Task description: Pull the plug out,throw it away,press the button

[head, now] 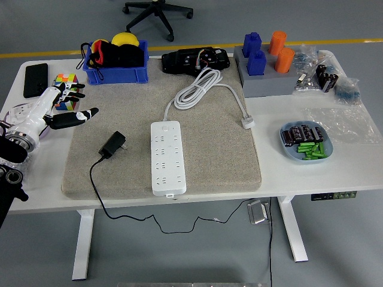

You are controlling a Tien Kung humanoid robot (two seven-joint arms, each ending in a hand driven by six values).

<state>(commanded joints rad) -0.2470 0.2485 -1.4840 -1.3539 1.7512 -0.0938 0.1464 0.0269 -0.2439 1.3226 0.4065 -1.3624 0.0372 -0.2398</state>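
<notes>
A white power strip [166, 156] lies lengthwise in the middle of the grey felt mat [209, 149], its white cable [200, 86] coiled behind it. A black plug adapter [112, 144] lies loose on the mat left of the strip, and its black cord [96, 185] runs off the mat's front edge and hangs under the table. My left hand [63, 107] hovers over the table's left end, apart from the plug, with fingers spread and nothing in them. My right hand is out of view.
Behind the left hand sit a colourful cube [66, 86], a black phone [35, 79] and a blue bin [116, 63] of items. A black device [197, 60], a grey block with blue and orange pegs [266, 66] and a blue dish [305, 142] occupy the back and right.
</notes>
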